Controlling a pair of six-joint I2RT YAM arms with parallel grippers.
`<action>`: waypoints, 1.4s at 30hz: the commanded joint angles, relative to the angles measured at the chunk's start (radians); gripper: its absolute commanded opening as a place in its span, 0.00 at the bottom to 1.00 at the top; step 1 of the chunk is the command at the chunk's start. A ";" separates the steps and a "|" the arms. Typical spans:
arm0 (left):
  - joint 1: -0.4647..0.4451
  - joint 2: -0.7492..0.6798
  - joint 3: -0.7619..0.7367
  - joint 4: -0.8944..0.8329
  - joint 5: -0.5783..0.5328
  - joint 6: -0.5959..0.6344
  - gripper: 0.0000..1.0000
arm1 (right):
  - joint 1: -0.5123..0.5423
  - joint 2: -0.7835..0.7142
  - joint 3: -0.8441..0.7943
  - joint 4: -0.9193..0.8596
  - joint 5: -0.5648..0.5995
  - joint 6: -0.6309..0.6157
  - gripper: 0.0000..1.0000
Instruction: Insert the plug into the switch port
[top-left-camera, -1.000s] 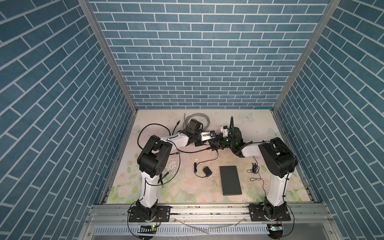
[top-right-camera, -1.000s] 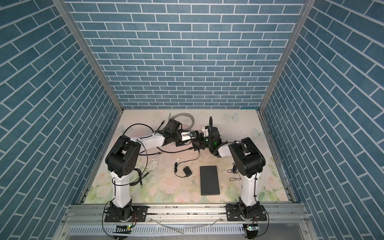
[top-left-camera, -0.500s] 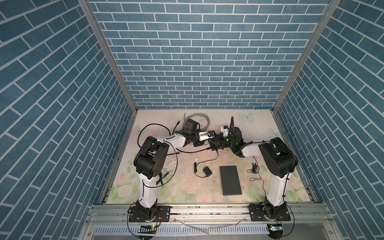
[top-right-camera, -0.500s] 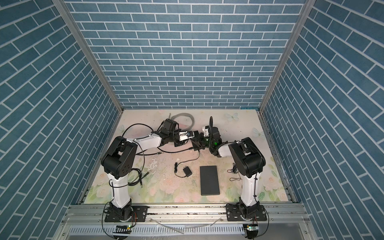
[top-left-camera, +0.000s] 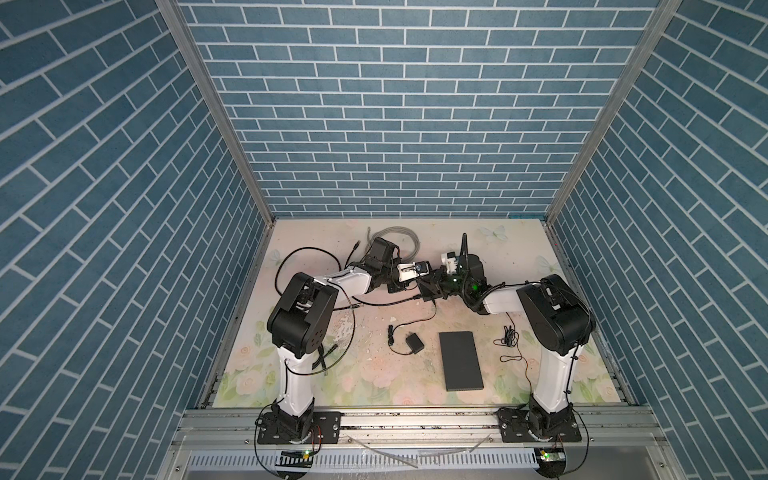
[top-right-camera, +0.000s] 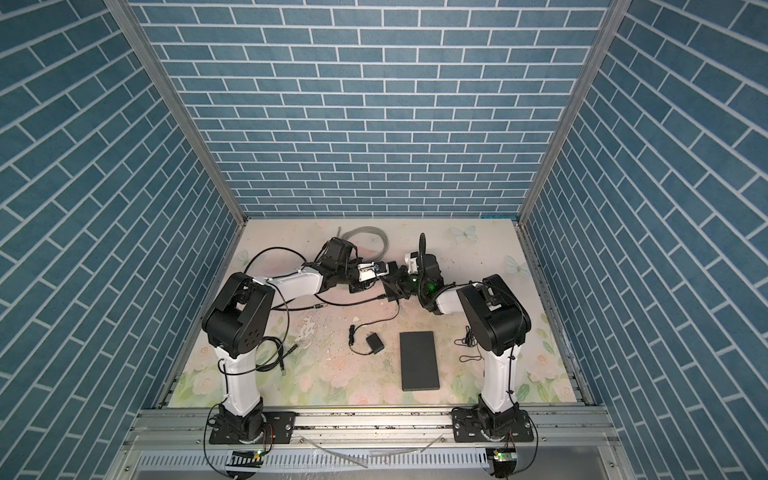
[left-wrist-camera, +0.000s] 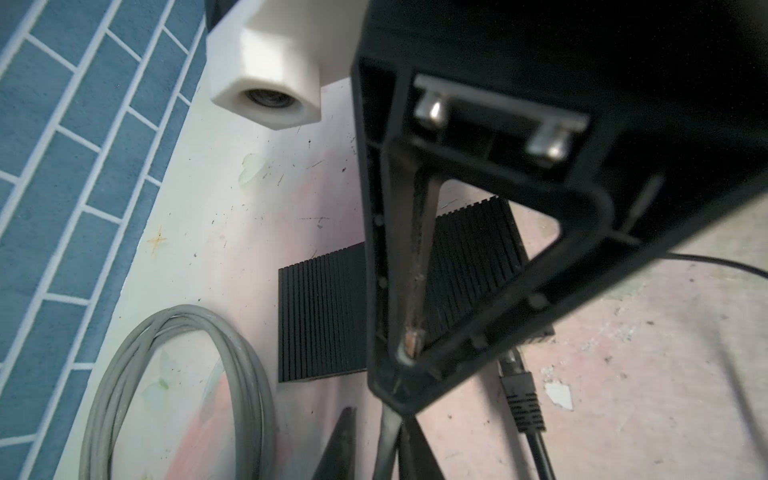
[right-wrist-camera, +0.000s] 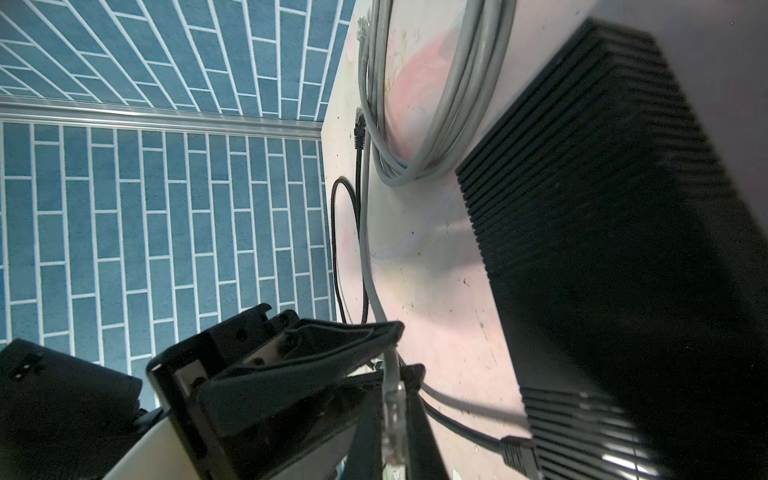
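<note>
The left gripper (right-wrist-camera: 395, 336) had narrowed its jaws at the thin grey cable (right-wrist-camera: 368, 249); whether it pinched it we could not tell. The right gripper (left-wrist-camera: 409, 353), clamped shut, held the clear plastic plug (right-wrist-camera: 392, 415) near the black ribbed switch box (right-wrist-camera: 623, 249). We judged insertion still ahead.

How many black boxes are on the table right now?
3. A ribbed switch sits toward the back of the table, a large flat slab lies near the front centre, and a small power adapter is just left of the slab. Others may be hidden.
</note>
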 joint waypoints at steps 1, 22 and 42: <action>0.007 -0.020 0.008 -0.020 0.034 0.009 0.13 | -0.001 0.011 -0.022 -0.001 -0.006 0.048 0.00; 0.003 0.172 0.343 -0.680 -0.115 0.145 0.10 | -0.075 -0.143 0.053 -0.547 0.151 -0.319 0.35; -0.050 0.409 0.736 -1.069 -0.123 0.065 0.11 | -0.078 -0.070 0.132 -0.553 0.209 -0.580 0.50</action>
